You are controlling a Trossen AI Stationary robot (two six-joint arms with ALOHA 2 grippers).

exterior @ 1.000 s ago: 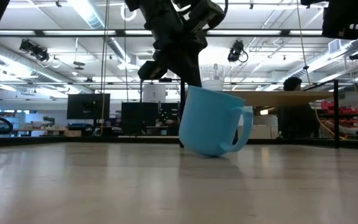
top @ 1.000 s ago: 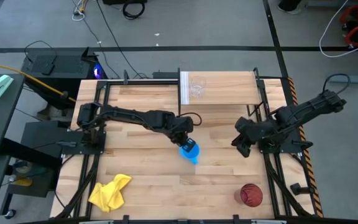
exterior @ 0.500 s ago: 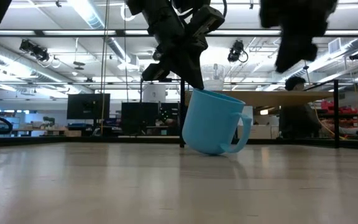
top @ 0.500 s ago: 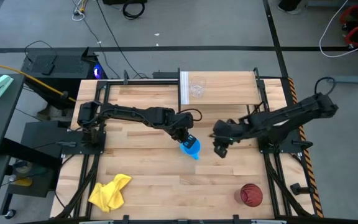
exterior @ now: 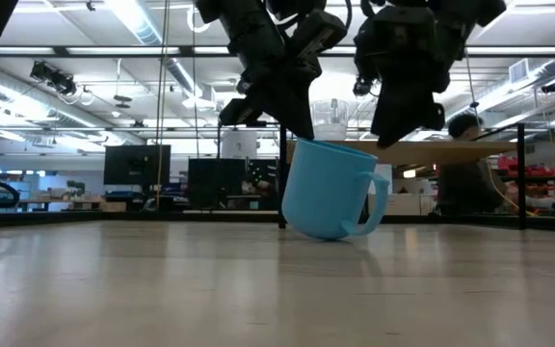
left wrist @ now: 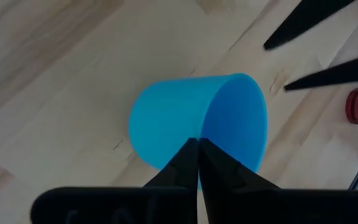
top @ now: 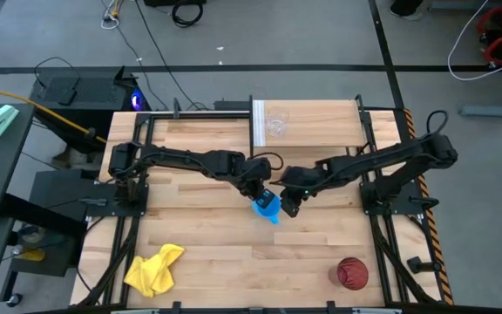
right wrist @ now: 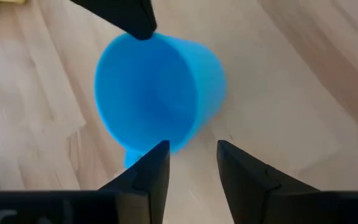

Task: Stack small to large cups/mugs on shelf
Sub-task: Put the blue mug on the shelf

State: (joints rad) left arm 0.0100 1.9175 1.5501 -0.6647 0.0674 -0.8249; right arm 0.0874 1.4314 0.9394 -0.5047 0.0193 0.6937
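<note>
Blue mug [top: 268, 209] tilted, rim pinched by left gripper [top: 262, 196], right gripper [top: 289, 204] spread beside it.

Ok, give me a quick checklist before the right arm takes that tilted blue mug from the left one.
1. Left gripper pinching the rim of the bright blue handled mug: ok, fingers shut on the wall.
2. Mug upright: not ok, it leans on its base edge.
3. Right gripper open: ok, fingers apart just beside the rim.
4. Right fingers straddling the rim: cannot tell, one looks level with the wall.
5. Light wooden shelf board has room: ok, only the small clear plastic cup stands near its white end.
6. Dark red tumbler out of the way: ok, at the table's near right corner.
</note>
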